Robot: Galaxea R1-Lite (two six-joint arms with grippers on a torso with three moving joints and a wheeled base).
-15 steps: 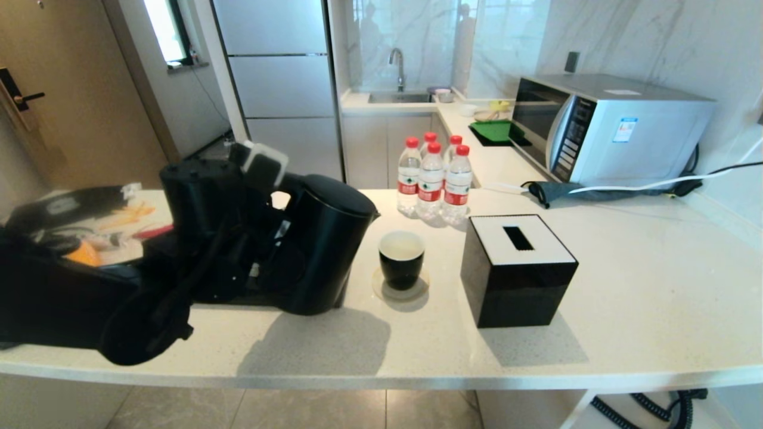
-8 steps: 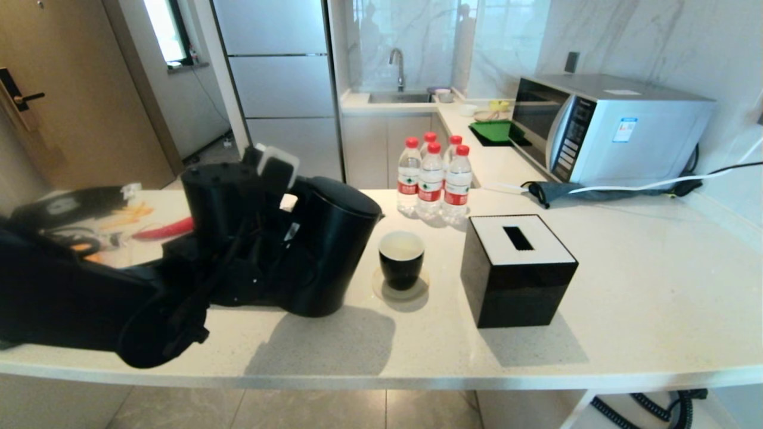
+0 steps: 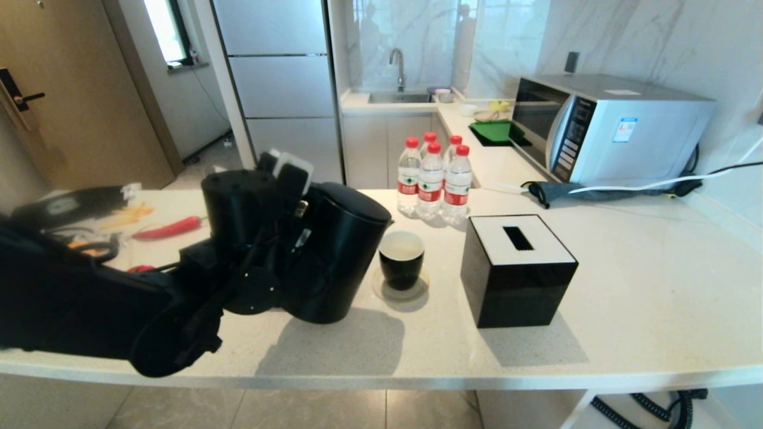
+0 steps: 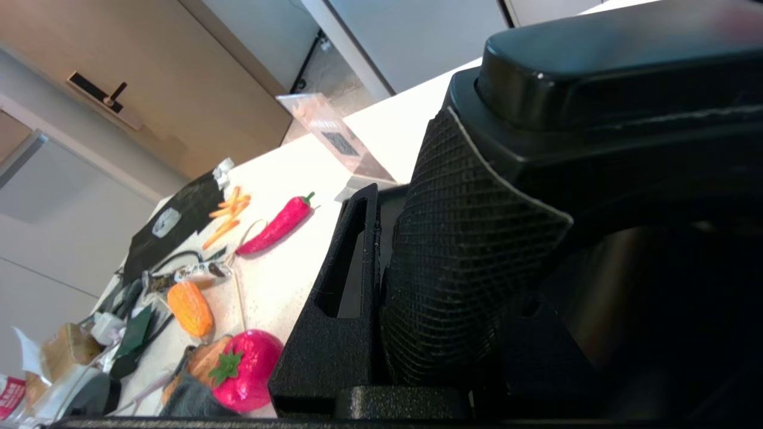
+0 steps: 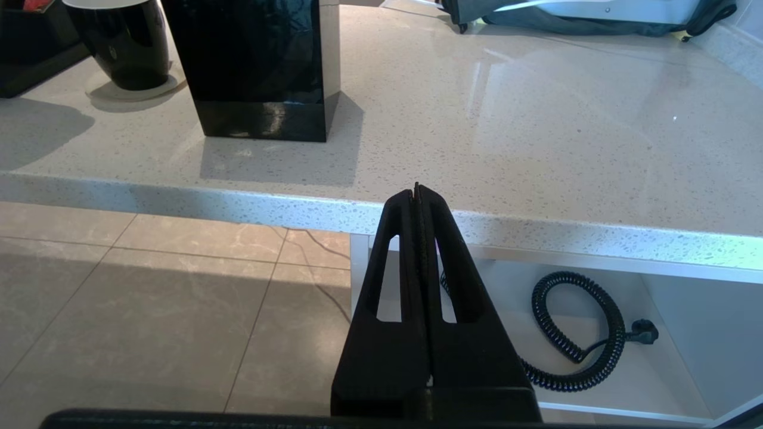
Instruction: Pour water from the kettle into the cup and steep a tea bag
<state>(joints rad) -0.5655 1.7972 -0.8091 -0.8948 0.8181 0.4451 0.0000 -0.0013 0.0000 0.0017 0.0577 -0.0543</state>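
Pale speckled stone surface (image 3: 626, 298), as I see it from the head camera. Near the middle stands the cup (image 3: 402, 259) on a thin round coaster (image 3: 400, 289); the black tissue box (image 3: 517, 269) stands just beside it toward the right edge. The kettle (image 3: 340, 253) is on the cup's other side, its base near the surface; I cannot tell whether it touches. Five red-capped bottles (image 3: 434, 179) cluster at the far edge behind the cup. The microwave (image 3: 608, 128) occupies the far right corner, with a folded dark umbrella (image 3: 554, 192) before it. Toward the left edge lie a red chilli (image 3: 167, 227), a strawberry-like toy (image 4: 245, 369) and other small clutter.
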